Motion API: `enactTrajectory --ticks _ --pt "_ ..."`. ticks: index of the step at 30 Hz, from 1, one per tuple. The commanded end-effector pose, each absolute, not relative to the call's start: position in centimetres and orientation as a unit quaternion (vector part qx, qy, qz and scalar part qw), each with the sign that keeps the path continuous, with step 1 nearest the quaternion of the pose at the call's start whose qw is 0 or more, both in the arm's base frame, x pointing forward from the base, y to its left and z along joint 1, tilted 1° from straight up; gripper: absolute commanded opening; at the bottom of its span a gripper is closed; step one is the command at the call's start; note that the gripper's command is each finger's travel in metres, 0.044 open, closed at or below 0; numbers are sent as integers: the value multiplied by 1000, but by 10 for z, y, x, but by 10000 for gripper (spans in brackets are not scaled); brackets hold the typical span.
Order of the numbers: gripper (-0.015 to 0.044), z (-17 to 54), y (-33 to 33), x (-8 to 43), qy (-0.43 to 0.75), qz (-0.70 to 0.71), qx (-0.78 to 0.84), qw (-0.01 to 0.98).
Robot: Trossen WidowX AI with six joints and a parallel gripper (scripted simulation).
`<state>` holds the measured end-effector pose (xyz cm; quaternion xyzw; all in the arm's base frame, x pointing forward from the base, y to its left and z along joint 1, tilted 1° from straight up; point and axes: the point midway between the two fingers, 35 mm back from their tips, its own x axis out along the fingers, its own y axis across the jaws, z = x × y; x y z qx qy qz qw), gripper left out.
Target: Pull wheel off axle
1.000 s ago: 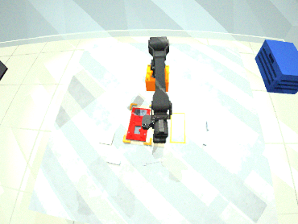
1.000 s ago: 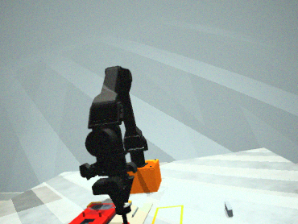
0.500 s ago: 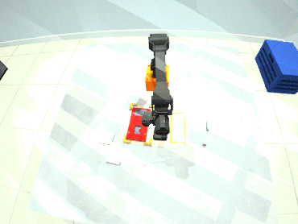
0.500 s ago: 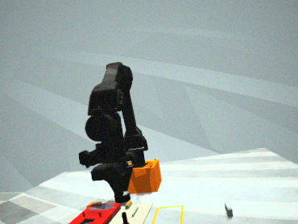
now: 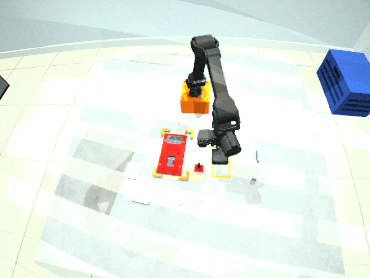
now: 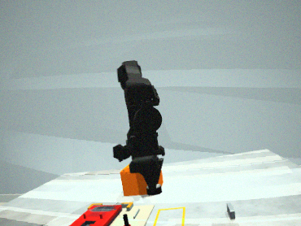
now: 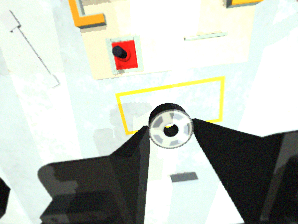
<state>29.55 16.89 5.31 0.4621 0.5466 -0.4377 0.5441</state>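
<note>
The small wheel with a pale, spoked-looking face and a black rim (image 7: 158, 133) is off the axle and sits between the two tapered black fingertips of the pincer (image 5: 220, 157) (image 6: 154, 189) (image 7: 169, 126). The pincer is partly open, closed on the wheel, with one fingertip at either side of it. In the wrist view the pale face and its dark central hole point towards the camera, and the wheel overlaps the near edge of the yellow rectangular outline (image 5: 221, 177) (image 6: 171, 209) (image 7: 170, 86) marked on the worktop (image 5: 165, 225). It is held rather than put down; its height above the worktop I cannot tell.

Beyond the outline in that view, the upright black axle (image 5: 199, 165) (image 6: 125, 220) (image 7: 120, 52) stands bare on a small red square base (image 5: 199, 170) (image 7: 131, 60). The base is on a flat beige board (image 7: 200, 55). Beside it, the top view shows a red rectangular panel (image 5: 176, 151) (image 6: 106, 215) between orange corner brackets (image 5: 157, 175) (image 7: 92, 21).

Farther out, the black jointed arm (image 5: 220, 85) (image 6: 142, 130) rises by a bright orange block (image 5: 195, 106) (image 6: 132, 184). A blue slatted crate (image 5: 350, 80) is well apart, at the top view's right edge.
</note>
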Motion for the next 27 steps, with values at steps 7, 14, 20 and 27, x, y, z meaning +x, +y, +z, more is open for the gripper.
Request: enactTrajectory --ticks 7,14,20,27 --pt "0 53 187 274 545 -438 465 543" --pt "0 35 188 274 545 -438 465 543" --pt "0 9 190 277 545 -438 465 543" --pt "0 -35 191 277 545 -438 465 543"
